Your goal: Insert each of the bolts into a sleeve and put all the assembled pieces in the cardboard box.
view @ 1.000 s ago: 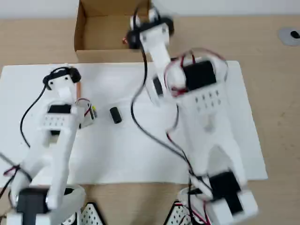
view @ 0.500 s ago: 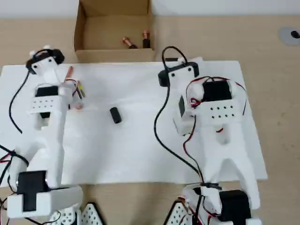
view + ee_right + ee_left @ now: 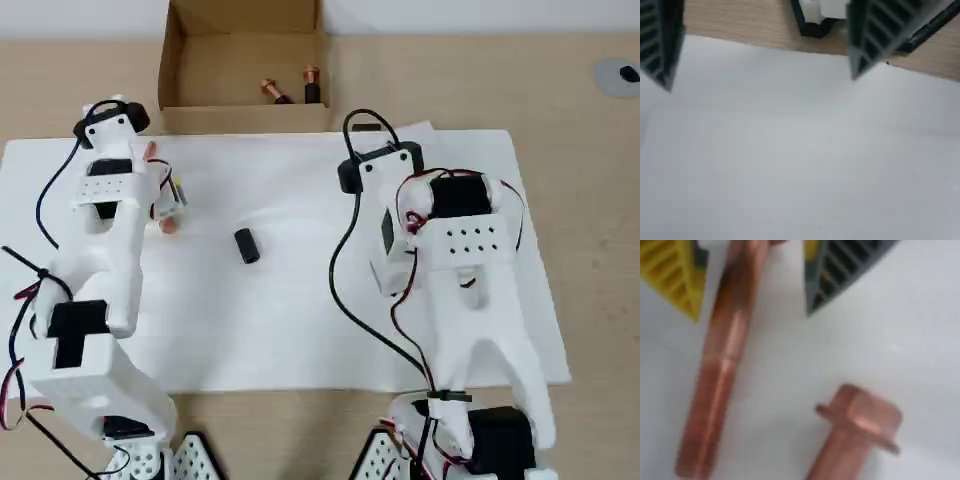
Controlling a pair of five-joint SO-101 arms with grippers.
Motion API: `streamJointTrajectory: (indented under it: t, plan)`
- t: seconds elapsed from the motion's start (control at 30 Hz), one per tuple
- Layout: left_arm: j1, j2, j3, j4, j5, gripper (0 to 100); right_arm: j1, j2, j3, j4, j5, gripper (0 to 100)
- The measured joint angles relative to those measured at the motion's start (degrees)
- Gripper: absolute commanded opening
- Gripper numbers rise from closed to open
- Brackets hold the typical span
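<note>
At the high view's upper left, the left gripper [image 3: 751,315] stands open astride a bolt [image 3: 720,365] on the sheet [image 3: 300,310]. Next, I judge, it should close and carry it to the sleeve [image 3: 246,245] mid-frame. The right gripper [image 3: 760,80] gapes wide, empty.

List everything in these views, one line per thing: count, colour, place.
box: 1, brown cardboard, on the table beyond the sheet.
assembled pieces: 2, copper bolts in black sleeves, inside the box.
sleeve: 1, black, lying loose on the sheet between the arms.
bolts: 2, copper, on the sheet at the left claw, one of them between its fingers.
sheet: 1, white, spread over the table under both arms.
table: 1, light wood.
disc: 1, grey, on the table off the sheet, on the right arm's side.
arms: 2, white with black and red wires, side by side.
left claw: open, over the bolts.
right claw: open, over bare sheet.
</note>
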State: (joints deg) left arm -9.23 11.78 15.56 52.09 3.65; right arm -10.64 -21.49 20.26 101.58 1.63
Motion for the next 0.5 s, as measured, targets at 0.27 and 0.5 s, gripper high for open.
streamJointTrajectory:
  t: [0.27,0.5]
  plan:
    - [0.0,2.1,-1.9,4.7,-5.3,16,0.0,0.0,0.0,0.0,0.0,26.7]
    - [0.4,2.3,-2.9,10.4,-12.4,1,0.0,0.0,0.0,0.0,0.0,26.7]
